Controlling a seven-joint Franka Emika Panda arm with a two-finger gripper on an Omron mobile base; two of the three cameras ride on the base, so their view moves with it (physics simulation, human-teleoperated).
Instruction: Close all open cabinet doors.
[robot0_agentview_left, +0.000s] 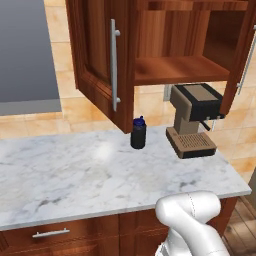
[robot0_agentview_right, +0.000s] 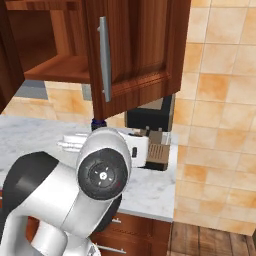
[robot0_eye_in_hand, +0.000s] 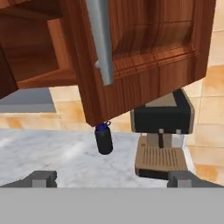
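Our gripper (robot0_eye_in_hand: 112, 178) hangs wide open and empty above the counter (robot0_agentview_left: 75, 175), its fingertips (robot0_eye_in_hand: 41, 178) facing the bottle (robot0_eye_in_hand: 104, 139) and coffee machine (robot0_eye_in_hand: 162, 133) near the back edge, under two open cabinet doors (robot0_eye_in_hand: 144, 52).

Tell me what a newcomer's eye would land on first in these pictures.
First, the two cabinet doors hanging wide open over the marble counter: the left door with its long silver handle, and the right door at the frame's edge. Below the bare shelf stand a coffee machine and a dark bottle. The claw faces them, open.
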